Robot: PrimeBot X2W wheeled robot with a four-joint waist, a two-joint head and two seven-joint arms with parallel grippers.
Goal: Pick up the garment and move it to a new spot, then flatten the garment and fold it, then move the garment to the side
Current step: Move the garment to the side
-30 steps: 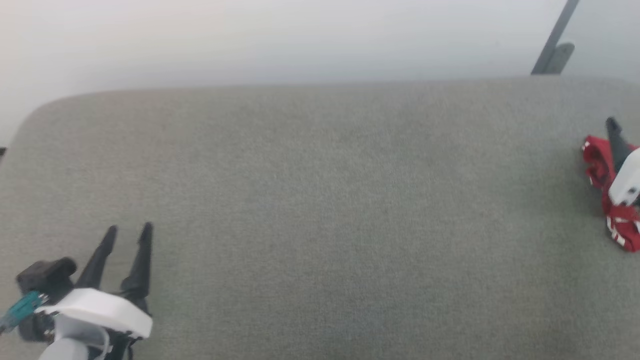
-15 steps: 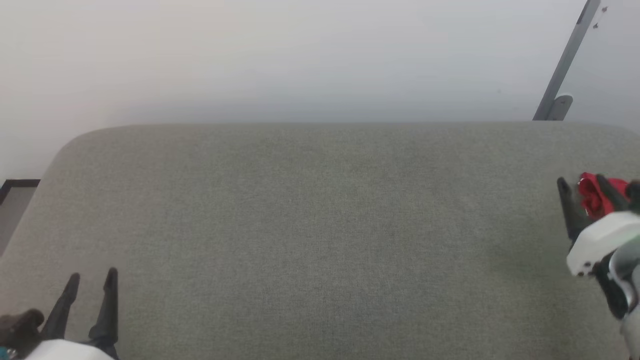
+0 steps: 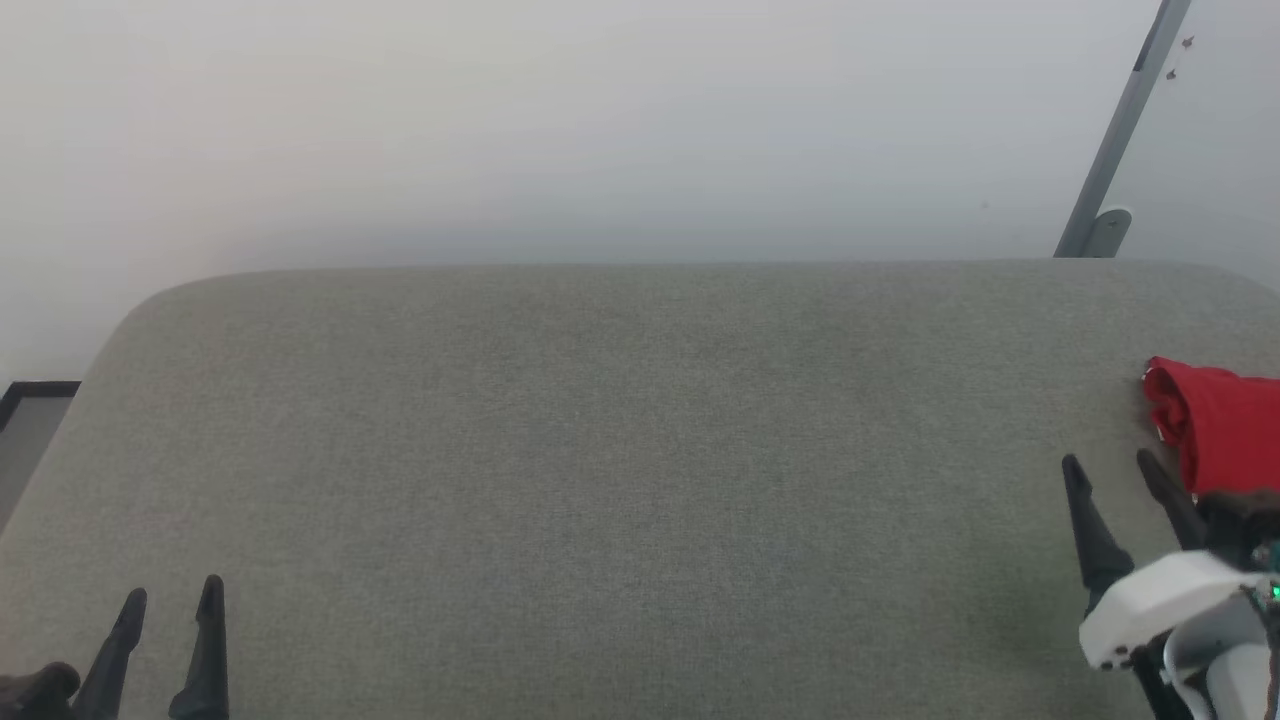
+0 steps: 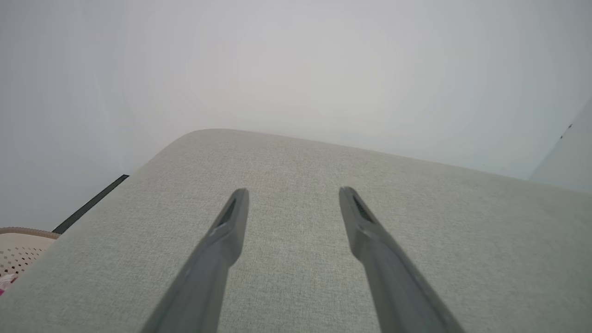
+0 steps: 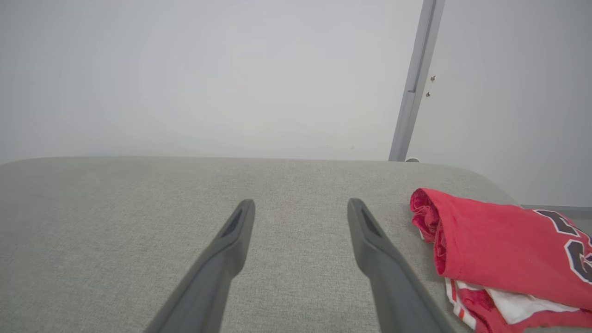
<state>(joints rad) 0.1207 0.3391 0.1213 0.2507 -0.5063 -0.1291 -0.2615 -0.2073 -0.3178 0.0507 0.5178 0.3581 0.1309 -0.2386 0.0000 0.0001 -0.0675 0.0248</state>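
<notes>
two released pincers: keep the left pincer (image 3: 173, 590) parked and back the right pincer (image 3: 1108, 460) off without snagging the folded garment (image 3: 1225, 425) beside it

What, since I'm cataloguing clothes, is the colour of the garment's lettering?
The garment has dark, white-outlined lettering; right wrist view shows it best.

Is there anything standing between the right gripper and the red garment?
Nothing visible does. The right gripper is open, and the garment lies just beyond its right finger. Only a strip of bare grey surface separates them.
</notes>
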